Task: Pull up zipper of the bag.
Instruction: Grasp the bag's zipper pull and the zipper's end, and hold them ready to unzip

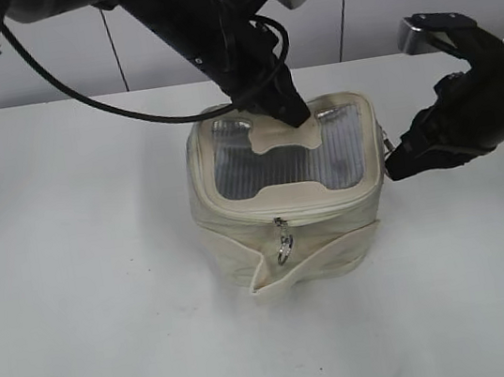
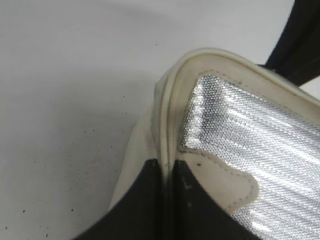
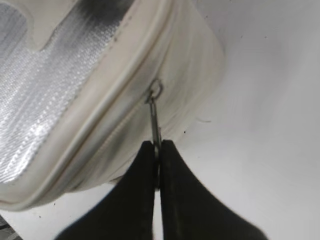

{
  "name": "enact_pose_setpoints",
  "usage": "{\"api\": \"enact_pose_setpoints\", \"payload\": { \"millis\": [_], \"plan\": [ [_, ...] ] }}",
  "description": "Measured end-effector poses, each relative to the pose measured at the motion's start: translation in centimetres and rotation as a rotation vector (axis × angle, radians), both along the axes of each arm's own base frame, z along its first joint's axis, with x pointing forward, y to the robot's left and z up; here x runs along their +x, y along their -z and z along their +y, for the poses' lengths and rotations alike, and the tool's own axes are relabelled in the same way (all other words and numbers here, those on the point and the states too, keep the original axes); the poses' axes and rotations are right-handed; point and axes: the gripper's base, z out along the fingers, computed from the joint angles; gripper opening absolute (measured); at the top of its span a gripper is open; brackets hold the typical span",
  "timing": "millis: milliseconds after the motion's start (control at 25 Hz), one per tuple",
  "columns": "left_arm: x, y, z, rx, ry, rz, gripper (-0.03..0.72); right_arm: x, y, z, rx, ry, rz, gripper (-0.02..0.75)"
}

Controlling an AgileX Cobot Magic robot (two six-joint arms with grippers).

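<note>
The cream-white bag stands mid-table, its grey ribbed top panel facing up. My left gripper is shut on the bag's back rim, pinching the cream edge between its fingers. My right gripper is at the bag's right side, shut on a silver zipper pull that hangs from the zip track. A second ring pull dangles on the front face.
White table all round the bag, with a white panelled wall behind. A black cable loops from the left arm over the table's far side.
</note>
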Motion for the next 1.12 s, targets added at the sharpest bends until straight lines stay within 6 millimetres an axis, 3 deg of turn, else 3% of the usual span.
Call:
{"api": "enact_pose_setpoints", "payload": {
  "millis": [400,720,920,1120],
  "plan": [
    [0.1,0.1,0.0,-0.006,-0.055,0.033,0.040,-4.7,-0.7,1.6,-0.035,-0.075,0.084,0.006],
    [-0.3,0.2,-0.2,-0.006,-0.055,0.063,0.040,-8.7,-1.7,5.6,-0.052,-0.166,0.048,0.006],
    [-0.4,0.2,-0.1,0.000,-0.055,0.080,0.040,-9.8,-1.7,8.8,-0.039,-0.215,-0.008,0.006],
    [-0.5,0.2,-0.1,0.004,-0.069,0.092,0.040,-9.1,-2.1,11.4,0.014,-0.204,-0.006,0.008]
  ]
}}
